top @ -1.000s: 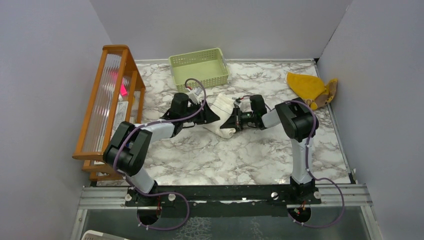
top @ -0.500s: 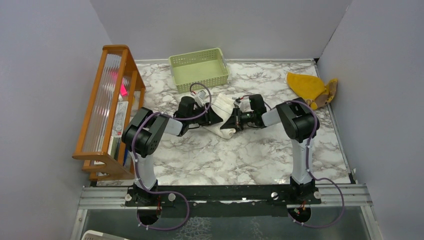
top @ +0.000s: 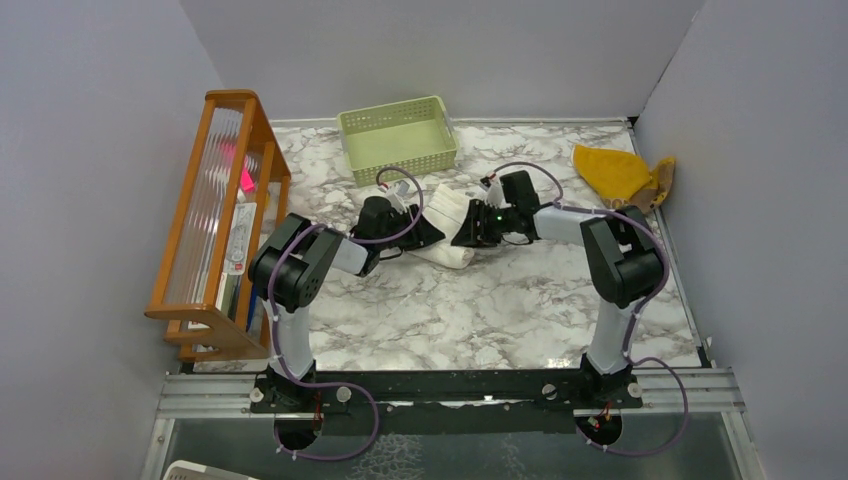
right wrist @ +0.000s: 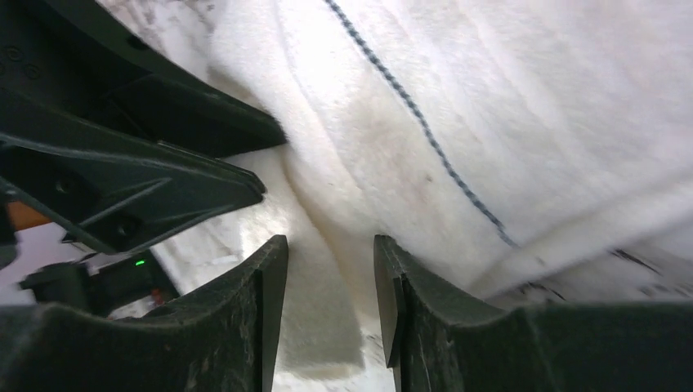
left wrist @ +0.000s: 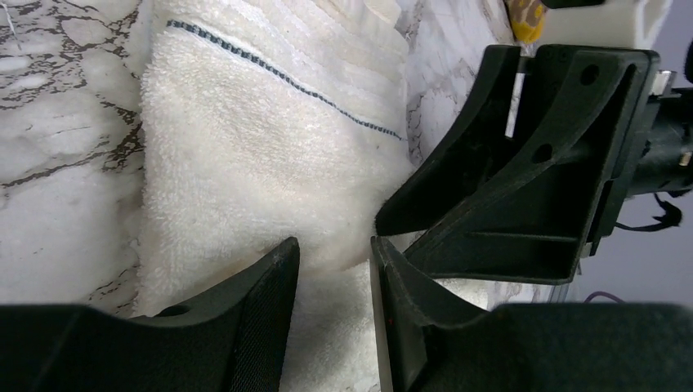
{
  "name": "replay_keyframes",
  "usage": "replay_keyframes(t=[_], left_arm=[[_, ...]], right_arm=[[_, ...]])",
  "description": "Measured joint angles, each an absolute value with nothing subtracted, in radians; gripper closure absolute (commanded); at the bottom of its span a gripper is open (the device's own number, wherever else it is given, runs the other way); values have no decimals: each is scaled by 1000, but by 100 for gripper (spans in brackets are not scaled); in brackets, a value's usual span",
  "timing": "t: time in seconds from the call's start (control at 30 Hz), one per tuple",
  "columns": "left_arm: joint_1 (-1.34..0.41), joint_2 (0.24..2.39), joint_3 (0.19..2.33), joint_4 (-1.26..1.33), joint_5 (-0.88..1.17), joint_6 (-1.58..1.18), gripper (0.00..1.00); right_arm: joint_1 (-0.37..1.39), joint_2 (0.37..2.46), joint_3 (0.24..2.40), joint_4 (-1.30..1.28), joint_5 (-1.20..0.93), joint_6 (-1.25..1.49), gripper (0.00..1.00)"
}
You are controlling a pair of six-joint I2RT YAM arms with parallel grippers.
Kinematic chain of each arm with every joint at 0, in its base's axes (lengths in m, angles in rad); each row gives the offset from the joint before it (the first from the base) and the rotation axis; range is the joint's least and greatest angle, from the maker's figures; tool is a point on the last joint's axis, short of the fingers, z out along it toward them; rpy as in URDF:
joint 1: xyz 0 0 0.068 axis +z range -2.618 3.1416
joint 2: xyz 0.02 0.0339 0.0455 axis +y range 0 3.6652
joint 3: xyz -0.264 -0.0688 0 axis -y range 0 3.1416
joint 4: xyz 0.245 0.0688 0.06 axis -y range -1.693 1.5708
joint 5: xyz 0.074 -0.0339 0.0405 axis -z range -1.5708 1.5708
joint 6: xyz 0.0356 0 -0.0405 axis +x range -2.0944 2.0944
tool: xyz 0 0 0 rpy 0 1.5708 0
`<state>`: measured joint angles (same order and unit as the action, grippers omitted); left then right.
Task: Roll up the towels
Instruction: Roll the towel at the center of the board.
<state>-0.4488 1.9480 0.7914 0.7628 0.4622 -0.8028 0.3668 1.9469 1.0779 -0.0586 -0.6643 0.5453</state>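
No text, label, brand, number or sign is readable in any view.

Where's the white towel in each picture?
Top view: white towel in the middle of the marble table, just in front of the basket.
Left wrist: it fills the upper left and middle.
Right wrist: it fills the upper right and middle.
Shared landmark: the marble table shows beside it in both wrist views too.
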Motion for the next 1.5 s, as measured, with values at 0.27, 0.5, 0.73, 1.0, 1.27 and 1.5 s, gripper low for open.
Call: replay_keyframes(t=[0.27, 0.5, 0.73, 1.0, 1.27, 1.5], left_arm=[[-459, 1961, 786, 792, 434, -803, 59], [-467, 1977, 797, 805, 431, -802, 59], [-467, 1981, 802, 805, 431, -802, 59], [-469, 1981, 802, 804, 429, -802, 59], [-469, 1981, 802, 804, 429, -802, 59], [-469, 1981, 804, 801, 429, -802, 59]], right_arm=[[369, 1626, 847, -16, -342, 375, 48], [477, 1354, 619, 350, -267, 130, 44], [631, 1448, 617, 442, -313, -139, 27], [694, 1556, 656, 364, -296, -254, 27], [710, 1602, 745, 262, -189, -316, 26], [725, 1644, 770, 154, -150, -354, 36]])
